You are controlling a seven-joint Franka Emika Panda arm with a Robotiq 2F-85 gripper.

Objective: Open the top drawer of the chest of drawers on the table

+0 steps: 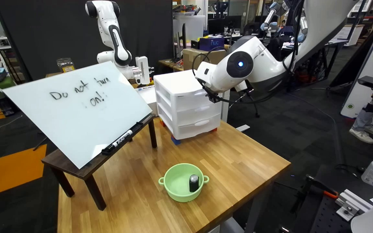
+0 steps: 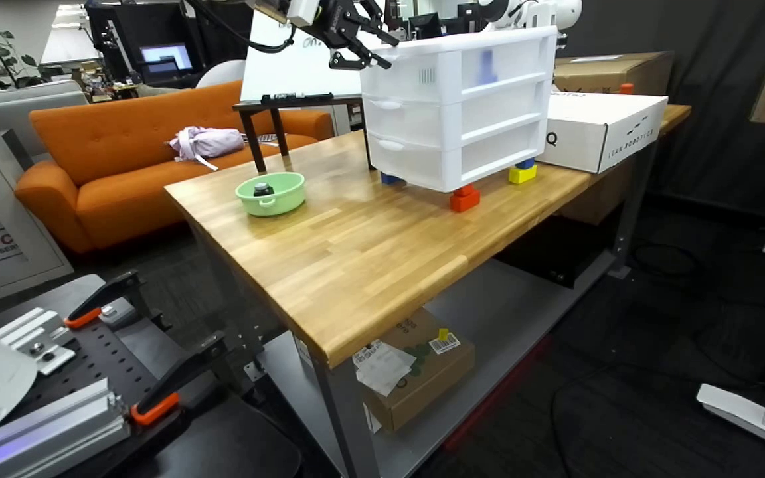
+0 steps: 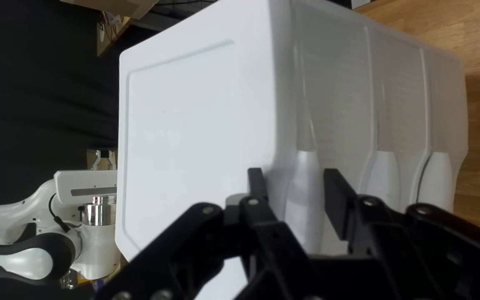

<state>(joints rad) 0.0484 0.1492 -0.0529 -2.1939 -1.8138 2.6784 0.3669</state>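
Note:
The white chest of drawers (image 1: 181, 81) stands on the table (image 1: 235, 168) in both exterior views; its top (image 3: 181, 125) and front show in the wrist view. The top drawer (image 2: 399, 83) looks closed, its front level with the drawers below; it also shows in the wrist view (image 3: 336, 87). My gripper (image 3: 294, 173) is open at the drawer's front. The top drawer's handle (image 3: 306, 183) lies between the spread fingers, with visible gaps on both sides. One finger is over the chest's top front edge, the other before the drawer front. In an exterior view the gripper (image 2: 390, 53) points at the top edge.
A green bowl (image 1: 177, 176) with a dark object (image 1: 194, 183) stands before the chest. A whiteboard (image 1: 79, 106) leans on a low dark-brown table (image 1: 70, 163) beside it. Coloured blocks (image 2: 465, 199) lie under the chest. A white box (image 2: 598, 123) is behind it. Another arm (image 1: 117, 42) stands beyond.

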